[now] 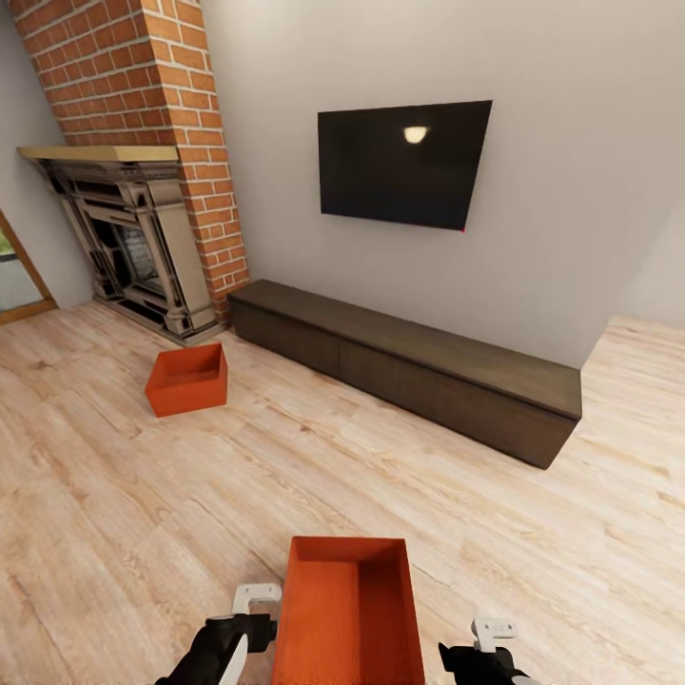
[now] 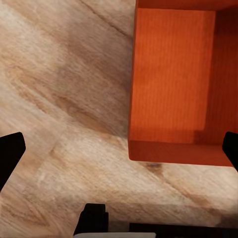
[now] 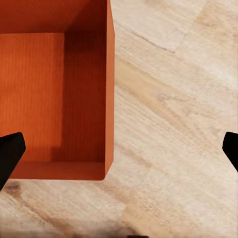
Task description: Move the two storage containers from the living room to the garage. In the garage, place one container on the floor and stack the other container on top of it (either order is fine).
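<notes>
At the bottom centre of the head view, one orange-red storage container [image 1: 352, 614] stands open on the light wood plank floor [image 1: 533, 533]; the left gripper [image 1: 249, 623] is at its left side and the right gripper [image 1: 485, 647] is at its right side, both apart from its walls. In the left wrist view the dark fingertips [image 2: 11, 154] stand wide apart and hold nothing, with the container [image 2: 171, 84] under them; the right wrist view shows the same spread fingertips [image 3: 10, 153] over the container's [image 3: 54, 99] other edge. Farther, at the left middle of the head view, the second storage container [image 1: 187, 380] sits on the planks, near the brick fireplace [image 1: 143, 238]; behind, a long dark low cabinet [image 1: 409, 366] runs along the wall under the wall TV [image 1: 404, 164].
</notes>
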Controlling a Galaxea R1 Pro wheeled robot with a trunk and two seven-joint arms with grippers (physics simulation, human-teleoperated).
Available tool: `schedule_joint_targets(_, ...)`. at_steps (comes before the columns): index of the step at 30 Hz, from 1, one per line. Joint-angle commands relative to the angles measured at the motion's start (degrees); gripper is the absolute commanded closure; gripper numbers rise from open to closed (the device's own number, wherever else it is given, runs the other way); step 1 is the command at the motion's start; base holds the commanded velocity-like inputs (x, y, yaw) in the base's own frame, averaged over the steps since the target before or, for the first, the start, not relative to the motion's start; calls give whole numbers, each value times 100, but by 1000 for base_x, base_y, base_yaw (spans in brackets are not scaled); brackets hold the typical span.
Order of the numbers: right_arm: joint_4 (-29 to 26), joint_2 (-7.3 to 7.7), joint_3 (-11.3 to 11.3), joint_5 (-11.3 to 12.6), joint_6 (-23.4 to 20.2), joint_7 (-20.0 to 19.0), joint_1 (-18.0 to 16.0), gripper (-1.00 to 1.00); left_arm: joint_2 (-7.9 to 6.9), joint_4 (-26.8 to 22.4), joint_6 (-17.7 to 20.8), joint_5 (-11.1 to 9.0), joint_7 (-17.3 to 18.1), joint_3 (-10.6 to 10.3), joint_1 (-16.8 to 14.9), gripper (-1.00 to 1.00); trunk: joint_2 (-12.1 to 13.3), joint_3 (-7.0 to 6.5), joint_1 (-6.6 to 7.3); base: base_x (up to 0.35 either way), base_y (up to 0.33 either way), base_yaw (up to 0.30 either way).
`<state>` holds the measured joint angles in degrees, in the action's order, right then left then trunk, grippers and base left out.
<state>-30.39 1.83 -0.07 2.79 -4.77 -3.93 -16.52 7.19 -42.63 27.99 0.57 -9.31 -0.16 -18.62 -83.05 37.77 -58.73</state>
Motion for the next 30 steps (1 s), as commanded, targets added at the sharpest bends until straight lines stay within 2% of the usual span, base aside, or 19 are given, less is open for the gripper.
schedule_joint_targets(1, -11, 2, -1, 29, -33, -20, 0, -100, 2, -7, 31, 5, -18, -2, -1, -100, -3, 15, 0, 0, 0, 0)
schedule_joint_targets(11, -11, 2, -1, 20, -16, -20, 0, -100, 45, 4, 33, 13, -15, 6, -1, -100, -3, 107, 0, 0, 0, 0)
schedule_joint_targets(17, -11, 2, -1, 20, -15, -20, 0, -100, 140, 13, 76, 26, -14, 0, -1, -100, -3, 156, 0, 0, 0, 0)
schedule_joint_targets(30, -10, 2, -1, 20, -15, -20, 0, -100, 150, 9, 34, 40, -18, -2, -1, -100, -3, 273, 0, 0, 0, 0)
